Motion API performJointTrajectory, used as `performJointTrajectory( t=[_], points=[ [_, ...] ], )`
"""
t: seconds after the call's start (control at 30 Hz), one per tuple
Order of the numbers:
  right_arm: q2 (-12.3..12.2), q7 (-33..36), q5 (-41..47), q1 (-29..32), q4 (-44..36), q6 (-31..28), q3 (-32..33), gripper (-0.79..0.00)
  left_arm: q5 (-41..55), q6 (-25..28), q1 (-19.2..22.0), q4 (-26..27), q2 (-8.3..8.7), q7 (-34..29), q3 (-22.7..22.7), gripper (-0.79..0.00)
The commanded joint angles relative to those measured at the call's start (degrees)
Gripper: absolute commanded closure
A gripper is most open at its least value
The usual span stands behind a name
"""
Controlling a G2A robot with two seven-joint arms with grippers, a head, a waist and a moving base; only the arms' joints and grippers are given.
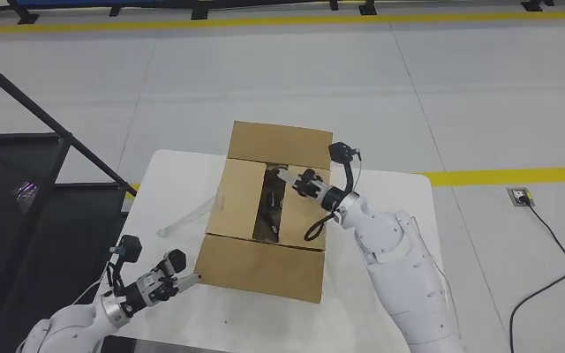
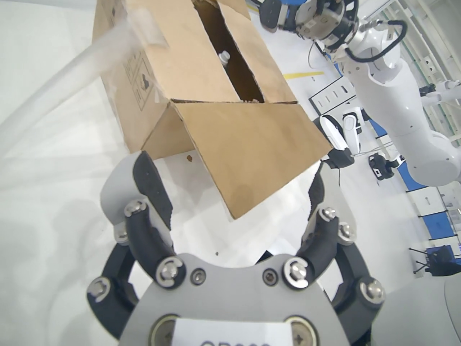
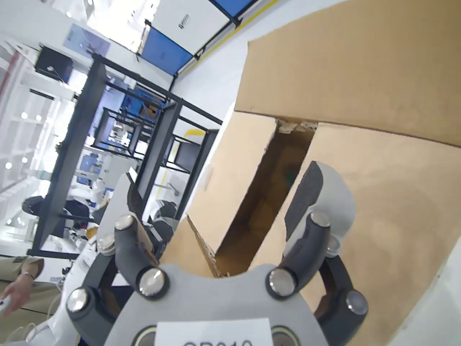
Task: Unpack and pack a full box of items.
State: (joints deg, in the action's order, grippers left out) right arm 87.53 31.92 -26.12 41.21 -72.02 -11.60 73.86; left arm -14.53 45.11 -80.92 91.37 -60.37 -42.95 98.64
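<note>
The cardboard box [image 1: 265, 256] sits at the middle of the table [image 1: 177, 176], its top flaps parted by a narrow gap. The right gripper [image 1: 301, 184] hangs over that gap toward the box's 2 o'clock, fingers spread and holding nothing. The left gripper [image 1: 183, 272], also spread and empty, is at the box's 8 o'clock. A tape strip [image 1: 190, 216] trails at 9 o'clock.

cardboard box [image 1: 265, 260]: 1, mid-counter [image 1: 177, 176] | box flaps: 4, two over the top with a gap between, one raised at the far side, one out at the near side | bottle [image 2: 224, 58] seen in gap: 1 | clear tape strip [image 1: 187, 218]: 1
</note>
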Motion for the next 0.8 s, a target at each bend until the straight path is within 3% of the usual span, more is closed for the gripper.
performJointTrajectory(
  t=[0.0, 0.2, 0.37, 0.53, 0.77],
  points=[
    [-0.03, -3.62, -0.44, -0.11, 0.44, 1.19, 0.63, -0.785, 1.02, -0.33, 0.70, -1.15, 0.14, -1.32, -1.04, -0.785],
    [0.56, -17.31, -1.64, -0.87, 3.08, 6.93, 0.57, -0.785, 4.85, 0.96, 2.82, -3.83, 0.69, -6.53, -4.25, -0.785],
    [1.38, -23.10, 0.55, -4.93, 10.96, 9.33, -0.20, -0.785, 8.82, 3.63, 3.49, -4.80, 1.31, -10.32, -5.79, -0.785],
    [1.98, -23.53, 2.89, -8.97, 18.50, 7.07, -1.09, -0.785, 3.55, 4.77, 4.12, -4.45, 1.60, -8.28, -4.22, -0.785],
    [1.98, -23.53, 2.89, -8.97, 18.50, 7.07, -1.09, -0.785, 3.55, 4.77, 4.12, -4.45, 1.60, -8.28, -4.22, -0.785]
  ],
)
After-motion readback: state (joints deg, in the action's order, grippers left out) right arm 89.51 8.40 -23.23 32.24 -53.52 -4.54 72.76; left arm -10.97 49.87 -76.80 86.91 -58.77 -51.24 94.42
